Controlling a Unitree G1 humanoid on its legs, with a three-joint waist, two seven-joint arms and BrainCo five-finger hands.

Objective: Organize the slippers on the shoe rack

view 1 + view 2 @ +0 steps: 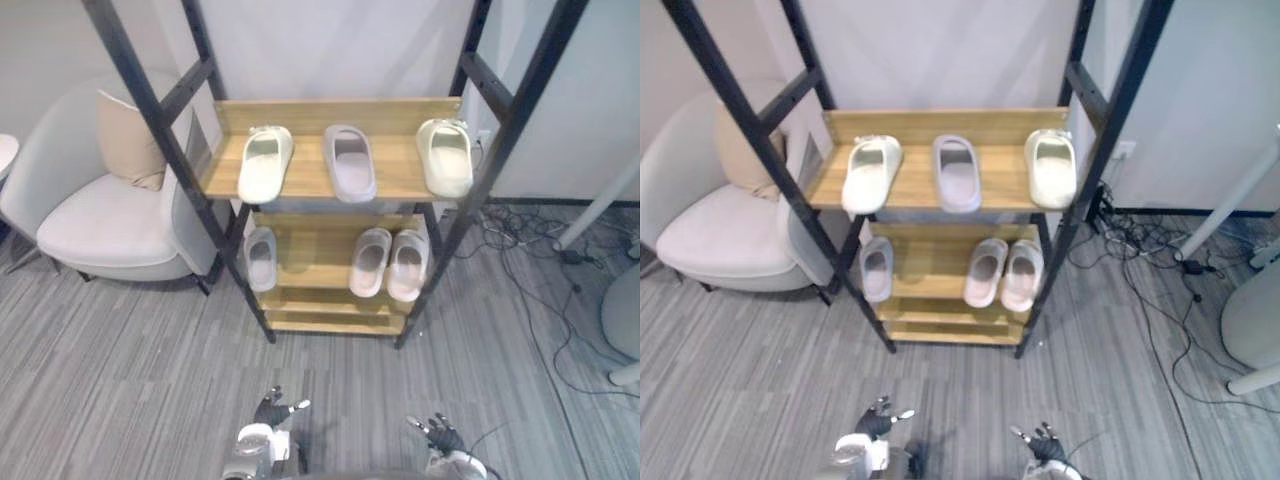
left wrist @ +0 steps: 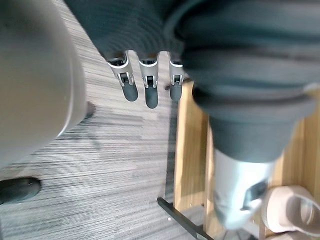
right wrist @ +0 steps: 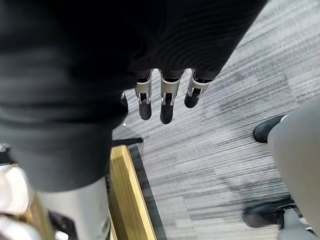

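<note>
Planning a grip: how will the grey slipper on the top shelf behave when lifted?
The grey slipper looks like thick moulded foam, so probably light and slightly bendy. Lying flat on its sole on the top shelf, it should slide, not roll or tip.

place: probably an office or lab corner | signs: grey carpet [image 1: 120,360]; loose cables [image 1: 540,270]; white armchair [image 1: 95,215] with cushion [image 1: 128,140]; shoe rack [image 1: 330,180] against white wall [image 1: 330,45]
</note>
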